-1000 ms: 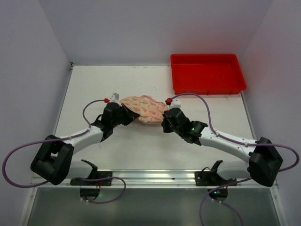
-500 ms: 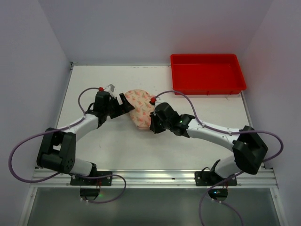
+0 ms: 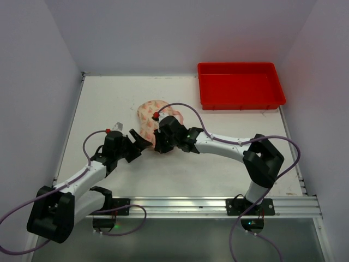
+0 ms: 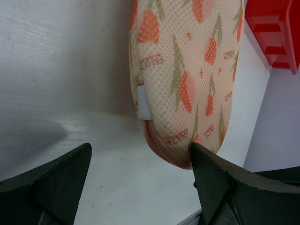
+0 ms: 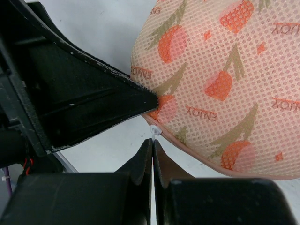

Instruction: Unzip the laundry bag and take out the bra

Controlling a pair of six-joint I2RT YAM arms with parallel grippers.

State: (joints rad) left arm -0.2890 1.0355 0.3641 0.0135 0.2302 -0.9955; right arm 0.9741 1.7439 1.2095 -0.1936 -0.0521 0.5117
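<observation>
Right jaws pressed together at the bag's seam; left jaws spread.
Right gripper (image 5: 153, 143) pinched what appeared to be a clear tab (image 5: 157, 131) on the laundry bag (image 4: 187, 70), mid-table; left gripper (image 4: 140, 146) straddled its end. Advised clamping fabric before pulling along the trim.

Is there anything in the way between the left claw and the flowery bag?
Nothing that I can see. The left gripper is open, and the laundry bag lies right in front of it. Only bare table lies between them, and one fingertip looks like it is touching the bag's end.
</observation>
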